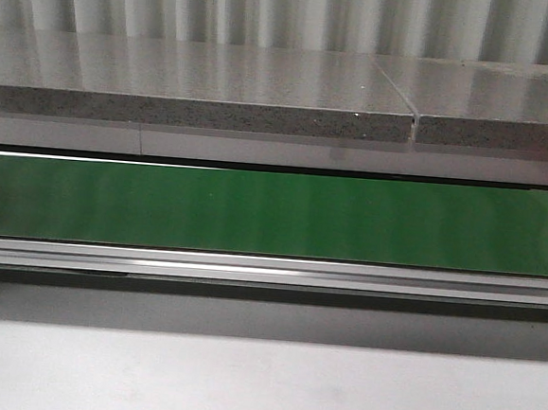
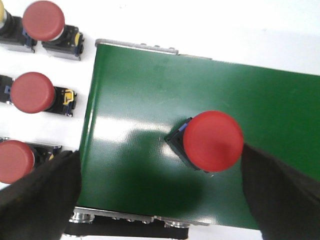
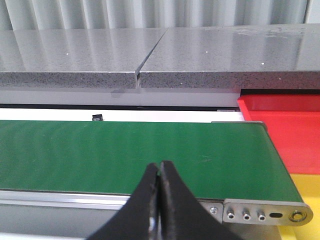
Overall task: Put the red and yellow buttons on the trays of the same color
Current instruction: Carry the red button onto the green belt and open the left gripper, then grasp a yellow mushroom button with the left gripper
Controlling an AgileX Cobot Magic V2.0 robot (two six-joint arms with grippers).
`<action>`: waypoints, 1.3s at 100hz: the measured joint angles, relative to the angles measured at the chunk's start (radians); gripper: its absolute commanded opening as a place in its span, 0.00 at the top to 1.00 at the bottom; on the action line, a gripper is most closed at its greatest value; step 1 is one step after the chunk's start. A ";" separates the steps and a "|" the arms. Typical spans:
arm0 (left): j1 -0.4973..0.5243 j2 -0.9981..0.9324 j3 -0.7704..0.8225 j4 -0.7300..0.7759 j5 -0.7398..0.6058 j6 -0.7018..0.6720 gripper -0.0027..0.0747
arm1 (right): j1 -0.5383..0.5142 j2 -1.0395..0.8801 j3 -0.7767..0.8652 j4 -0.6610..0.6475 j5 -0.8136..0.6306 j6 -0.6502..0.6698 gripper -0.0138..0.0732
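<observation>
A green conveyor belt runs across the front view from edge to edge, carried on a silver aluminium frame, with a plain white tabletop in front of it. Behind the belt sits a speckled grey stone-look slab split by 1 narrow seam, and behind that a pale pleated curtain closes off the room. No brand, label or writing can be read in any view. In the left wrist view 1 red mushroom-head button on a dark switch block stands on the belt between the 2 black fingers of the left gripper, whose fingers are spread wide and clear of it. Off the belt's end, on the white table, 3 more red buttons sit in a column, each on its switch block. The right wrist view shows the right gripper with its 2 black fingers pressed together and holding nothing, hanging over the near edge of the belt. Past the belt's roller end lie the red tray and, nearer, a corner of the yellow tray.
</observation>
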 measured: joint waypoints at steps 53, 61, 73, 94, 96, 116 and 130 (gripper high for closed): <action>0.220 -0.225 0.065 0.049 0.031 -0.057 0.16 | 0.000 0.000 0.000 0.000 0.000 0.000 0.92; 0.296 -0.225 0.123 0.055 0.017 -0.069 0.16 | 0.000 0.000 0.000 0.000 0.000 0.000 0.92; 0.424 -0.225 0.236 0.062 -0.057 -0.114 0.16 | 0.000 0.000 0.000 0.000 0.000 0.000 0.92; 0.596 -0.193 0.421 0.066 -0.196 -0.177 0.16 | 0.000 0.000 0.000 0.000 0.000 0.000 0.92; 0.601 -0.185 0.431 0.068 -0.206 -0.179 0.16 | 0.000 0.000 0.000 0.000 0.000 0.000 0.92; 0.611 -0.073 0.455 0.068 -0.305 -0.181 0.16 | 0.000 0.000 0.000 0.000 0.000 0.000 0.92; 0.611 0.016 0.442 0.068 -0.323 -0.183 0.16 | 0.000 0.000 0.000 0.000 0.000 0.000 0.92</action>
